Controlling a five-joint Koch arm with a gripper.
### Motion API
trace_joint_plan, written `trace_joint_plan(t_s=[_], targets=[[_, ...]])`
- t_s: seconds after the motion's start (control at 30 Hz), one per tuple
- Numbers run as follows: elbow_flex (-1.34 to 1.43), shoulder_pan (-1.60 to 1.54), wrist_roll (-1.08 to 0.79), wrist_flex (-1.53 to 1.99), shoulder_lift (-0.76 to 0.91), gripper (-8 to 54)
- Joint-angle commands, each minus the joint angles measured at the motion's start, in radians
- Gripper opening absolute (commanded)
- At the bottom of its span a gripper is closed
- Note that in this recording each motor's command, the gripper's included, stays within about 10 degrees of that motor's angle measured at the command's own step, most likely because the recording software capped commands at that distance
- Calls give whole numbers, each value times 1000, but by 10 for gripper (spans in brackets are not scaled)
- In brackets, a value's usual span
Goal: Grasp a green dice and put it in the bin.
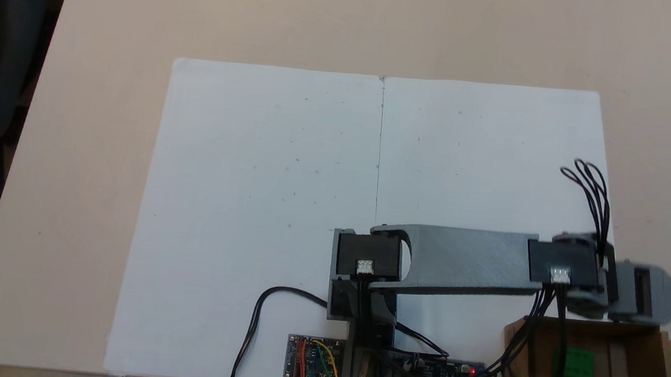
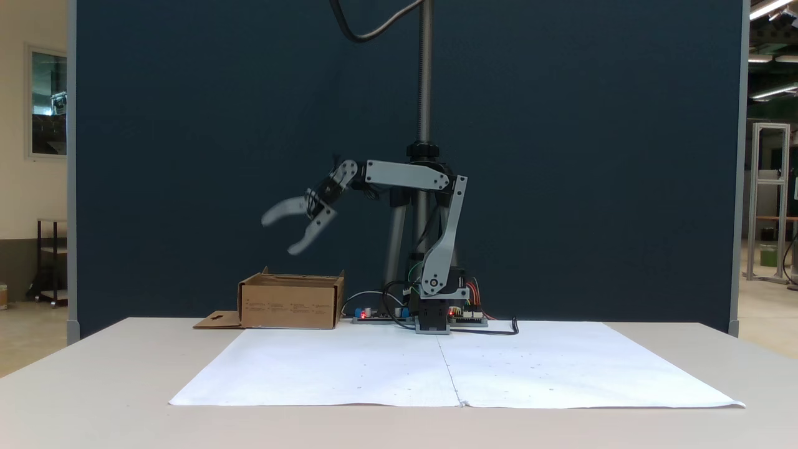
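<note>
**Dice Deposited: Gripper Clear Above Box**

The small bright green plastic dice [image 1: 576,365] lies on the floor of the shallow brown cardboard bin [image 2: 290,304]. The grey plastic gripper [image 2: 279,234] hangs above the bin, jaws part open and empty. Risk: a low retraction could catch the bin's wall with the lower jaw, or its dangling black cables [image 1: 531,351] could snag the rim and shift the bin.

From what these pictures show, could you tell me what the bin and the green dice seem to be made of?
The bin looks like matte brown cardboard: raw folded edges and a flat flap with a hang-hole cutout. The green dice, lying inside the bin, looks like bright, evenly coloured plastic, though it is too blurred to be sure.
</note>
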Motion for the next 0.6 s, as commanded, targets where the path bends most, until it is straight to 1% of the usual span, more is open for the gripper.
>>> trace_joint_plan(t_s=[0.0,0.2,0.27,0.3,0.4,0.57], targets=[[-43,-123,75,-25,41,402],[-41,-460,72,-97,6,407],[-40,-557,72,-97,3,438],[-37,-606,72,-97,3,442],[-17,-762,72,-107,3,441],[52,-1029,69,-279,8,438]])
